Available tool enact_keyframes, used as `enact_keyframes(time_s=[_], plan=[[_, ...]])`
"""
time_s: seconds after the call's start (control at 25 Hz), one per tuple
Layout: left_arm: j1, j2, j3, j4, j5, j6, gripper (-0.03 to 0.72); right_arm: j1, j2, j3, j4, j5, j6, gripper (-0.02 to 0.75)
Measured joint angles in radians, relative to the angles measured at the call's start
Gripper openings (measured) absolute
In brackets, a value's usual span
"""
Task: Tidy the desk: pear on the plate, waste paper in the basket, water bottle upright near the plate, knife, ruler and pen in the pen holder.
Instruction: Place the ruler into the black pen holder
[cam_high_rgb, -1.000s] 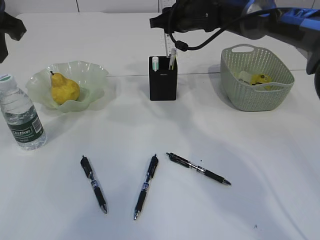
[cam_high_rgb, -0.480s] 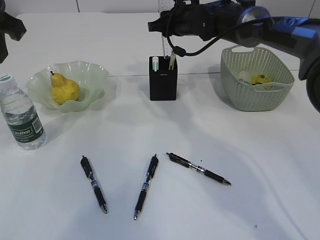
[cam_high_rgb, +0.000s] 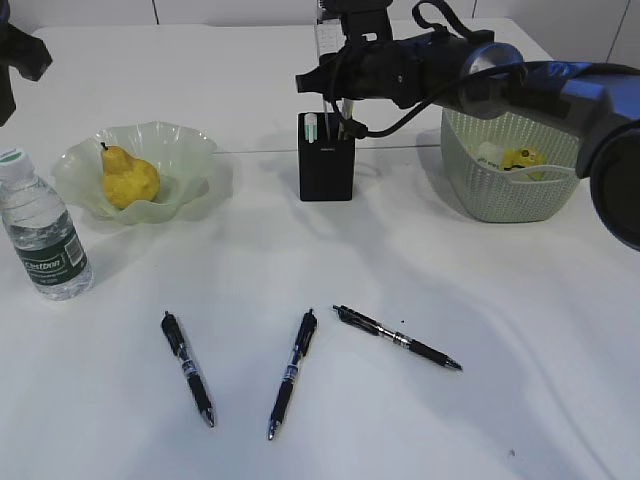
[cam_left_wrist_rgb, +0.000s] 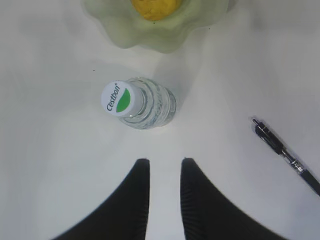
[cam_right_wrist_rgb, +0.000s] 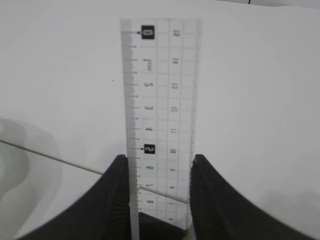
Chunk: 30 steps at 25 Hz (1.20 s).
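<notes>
The right pincer (cam_right_wrist_rgb: 159, 200) is gripping the clear plastic ruler (cam_right_wrist_rgb: 160, 120) above the matte black square pen holder (cam_high_rgb: 325, 157), while three black pens (cam_high_rgb: 290, 372) are lying in front of it on the white counter (cam_high_rgb: 500, 320)

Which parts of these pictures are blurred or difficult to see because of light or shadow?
Exterior view: sharp, soft shadows beside the plate and the pen holder. Left wrist view: the left gripper in the foreground is blurred; the water bottle cap is readable. Right wrist view: the ruler is pale against the white desk, its print soft.
</notes>
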Motion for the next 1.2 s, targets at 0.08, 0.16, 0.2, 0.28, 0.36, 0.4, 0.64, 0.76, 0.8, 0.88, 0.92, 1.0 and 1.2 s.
enact_keyframes(time_s=[0.08,0.16,0.2,0.28,0.36,0.4,0.64,0.76,0.8,0.88,0.92,1.0,1.2], plan=[[0.000,0.000,0.000,0.000,0.000,0.000,0.142,0.000,0.001,0.000,0.000,0.000,0.000,0.298],[0.000,0.000,0.000,0.000,0.000,0.000,0.142,0.000,0.002,0.000,0.005,0.000,0.000,0.298],[0.000,0.000,0.000,0.000,0.000,0.000,0.142,0.000,0.002,0.000,0.015,0.000,0.000,0.298],[0.000,0.000,0.000,0.000,0.000,0.000,0.142,0.000,0.003,0.000,0.035,0.000,0.000,0.298],[0.000,0.000,0.000,0.000,0.000,0.000,0.142,0.000,0.005,0.000,0.047,0.008,0.000,0.298],[0.000,0.000,0.000,0.000,0.000,0.000,0.142,0.000,0.005,0.000,0.049,0.013,0.000,0.298],[0.000,0.000,0.000,0.000,0.000,0.000,0.142,0.000,0.005,0.000,0.049,0.020,0.000,0.298],[0.000,0.000,0.000,0.000,0.000,0.000,0.142,0.000,0.005,0.000,0.049,0.020,0.000,0.299],[0.000,0.000,0.000,0.000,0.000,0.000,0.142,0.000,0.005,0.000,0.049,0.022,0.000,0.299],[0.000,0.000,0.000,0.000,0.000,0.000,0.142,0.000,0.005,0.000,0.051,0.030,0.000,0.302],[0.000,0.000,0.000,0.000,0.000,0.000,0.142,0.000,0.005,0.000,0.051,0.033,0.000,0.307],[0.000,0.000,0.000,0.000,0.000,0.000,0.142,0.000,0.005,0.000,0.051,0.036,0.000,0.321],[0.000,0.000,0.000,0.000,0.000,0.000,0.142,0.000,0.005,0.000,0.061,0.036,0.000,0.356]])
